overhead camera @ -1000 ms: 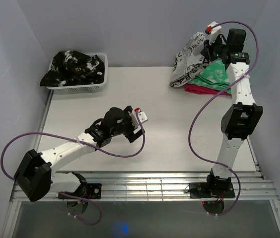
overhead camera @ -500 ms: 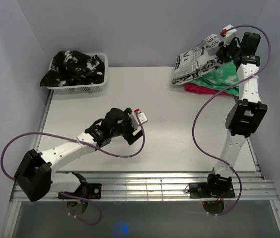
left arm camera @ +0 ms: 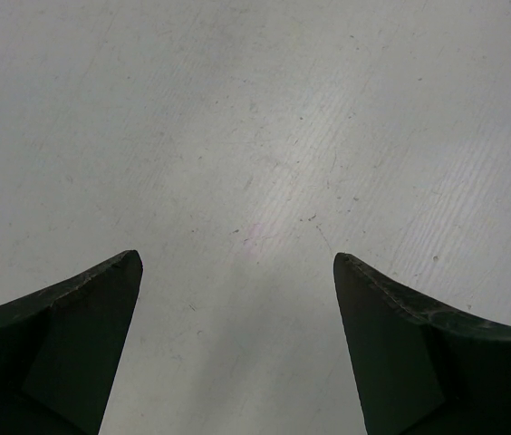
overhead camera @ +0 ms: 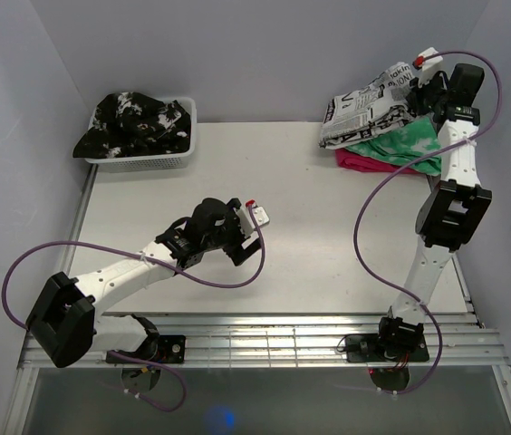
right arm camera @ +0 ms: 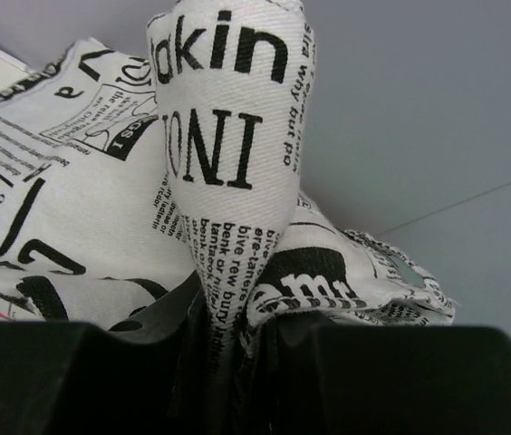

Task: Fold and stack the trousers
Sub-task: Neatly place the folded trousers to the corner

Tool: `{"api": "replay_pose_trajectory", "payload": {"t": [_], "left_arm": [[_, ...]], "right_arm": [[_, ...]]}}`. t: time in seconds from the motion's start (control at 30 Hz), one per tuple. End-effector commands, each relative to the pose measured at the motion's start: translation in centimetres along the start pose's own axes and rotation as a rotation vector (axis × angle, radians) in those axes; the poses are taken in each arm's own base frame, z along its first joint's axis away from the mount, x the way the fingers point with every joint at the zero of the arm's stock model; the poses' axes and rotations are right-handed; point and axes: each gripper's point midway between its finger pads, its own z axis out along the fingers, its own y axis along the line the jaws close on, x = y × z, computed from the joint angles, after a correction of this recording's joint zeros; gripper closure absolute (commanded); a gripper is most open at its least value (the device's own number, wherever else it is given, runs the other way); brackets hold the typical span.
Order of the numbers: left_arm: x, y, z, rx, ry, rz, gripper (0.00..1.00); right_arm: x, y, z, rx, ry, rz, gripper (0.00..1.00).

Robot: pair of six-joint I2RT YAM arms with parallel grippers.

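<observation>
The right fingers (right arm camera: 355, 381) are clamped on a bunched fold of the trousers (right arm camera: 228, 163), holding that end up while the rest drapes over a green cloth (overhead camera: 400, 140) and a pink one (overhead camera: 355, 161) at the table's far right corner, apparently to settle them on the stack. The left fingers (left arm camera: 65, 335), spread wide and holding nothing, hang low over the middle of the table (overhead camera: 328, 236), seemingly idle. A basket (overhead camera: 151, 163) with a black garment (overhead camera: 133, 118) sits far left. The tabletop is pale and scuffed, walled in by plain grey panels
</observation>
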Motion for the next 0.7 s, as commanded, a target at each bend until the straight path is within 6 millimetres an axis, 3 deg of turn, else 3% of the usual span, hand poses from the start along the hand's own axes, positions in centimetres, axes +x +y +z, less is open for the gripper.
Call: {"api": "replay_pose_trajectory", "payload": {"t": [0.0, 0.2, 0.37, 0.67], "left_arm": [[-0.3, -0.1, -0.2, 0.014, -0.007, 0.004, 0.02], [-0.6, -0.1, 0.0, 0.017, -0.012, 0.003, 0.02], [-0.2, -0.3, -0.1, 0.020, -0.008, -0.002, 0.02], [-0.4, -0.3, 0.0, 0.024, -0.005, 0.000, 0.02]], "right_arm": [[-5.5, -5.9, -3.4, 0.262, -0.096, -0.179, 0.92], [-3.0, -7.4, -2.7, 0.341, -0.016, -0.302, 0.92], [-1.6, -9.4, -3.4, 0.387, 0.019, -0.312, 0.92], [1.7, -10.1, -3.2, 0.412, 0.080, -0.350, 0.92]]}}
